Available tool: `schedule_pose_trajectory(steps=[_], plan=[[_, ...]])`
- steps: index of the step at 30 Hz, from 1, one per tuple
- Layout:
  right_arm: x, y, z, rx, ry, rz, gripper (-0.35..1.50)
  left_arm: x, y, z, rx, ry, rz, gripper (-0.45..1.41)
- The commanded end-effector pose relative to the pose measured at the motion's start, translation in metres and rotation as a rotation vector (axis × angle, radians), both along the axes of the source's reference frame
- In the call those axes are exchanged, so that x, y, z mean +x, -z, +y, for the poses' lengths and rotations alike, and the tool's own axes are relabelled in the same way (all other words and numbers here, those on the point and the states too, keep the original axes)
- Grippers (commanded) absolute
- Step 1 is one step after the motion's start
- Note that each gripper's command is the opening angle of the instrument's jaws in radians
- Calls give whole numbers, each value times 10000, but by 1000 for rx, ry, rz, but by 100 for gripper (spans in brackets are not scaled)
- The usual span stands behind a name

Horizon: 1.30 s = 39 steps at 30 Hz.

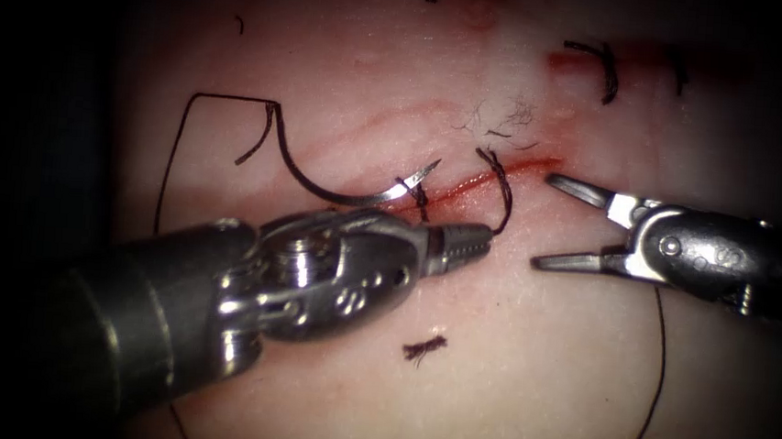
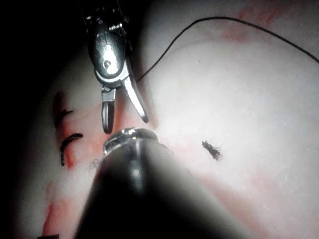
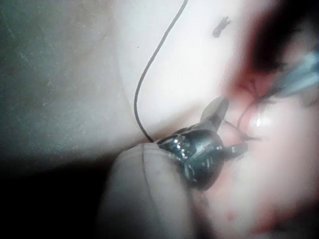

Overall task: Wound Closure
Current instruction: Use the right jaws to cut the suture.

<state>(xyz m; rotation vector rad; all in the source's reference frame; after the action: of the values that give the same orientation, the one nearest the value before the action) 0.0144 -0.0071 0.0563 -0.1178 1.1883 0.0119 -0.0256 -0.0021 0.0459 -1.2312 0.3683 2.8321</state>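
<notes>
2 stitches lie beyond the right tool, jaws spread, empty; left tool pinches thread; needle rests free on tissue; cut partly unclosed.

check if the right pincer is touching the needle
Apart. In the endoscope view the right pincer stands open and empty, with bare tissue between it and the needle.

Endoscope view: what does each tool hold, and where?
Left tool: dark thread loop, at its lower end. Right tool: nothing, open. Curved steel needle lies unheld.
</notes>
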Motion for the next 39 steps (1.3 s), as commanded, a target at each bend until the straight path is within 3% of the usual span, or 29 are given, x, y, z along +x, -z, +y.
schedule_pose_trajectory(steps=[1, 10, 17, 18, 20, 22, 23, 25, 29, 34, 39], plan=[[12, -4, 6, -14, -5, 5, 120, -6, -1, 6, -3, 3, -4, -35], [47, -7, 10, -90, -31, 16, 120, -4, 12, 14, -11, 30, -24, -35], [53, -8, 9, -108, -25, 12, 123, -4, 11, 13, -12, 30, -23, -35], [49, -7, 7, -108, -20, 15, 125, -6, 9, 15, -8, 36, -23, -17], [45, -7, 5, -110, -17, 21, 126, -8, 8, 17, 19, 61, -31, 37], [38, -9, 2, -115, -14, 22, 131, -9, 7, 19, 50, 87, -41, 60], [38, -9, 2, -115, -14, 22, 131, -9, 7, 19, 50, 87, -41, 60], [16, -14, -10, -127, 3, -13, 135, -13, 1, 17, 57, 102, -42, 76], [-14, -13, -16, -122, -6, -57, 135, -21, -7, 10, 56, 90, -53, 77], [-73, 0, -11, -106, -51, -99, 133, -43, -24, -3, 58, 27, -100, 73], [-87, 6, -7, -96, -90, -117, 133, -53, -40, -12, 56, -25, -107, 72]])
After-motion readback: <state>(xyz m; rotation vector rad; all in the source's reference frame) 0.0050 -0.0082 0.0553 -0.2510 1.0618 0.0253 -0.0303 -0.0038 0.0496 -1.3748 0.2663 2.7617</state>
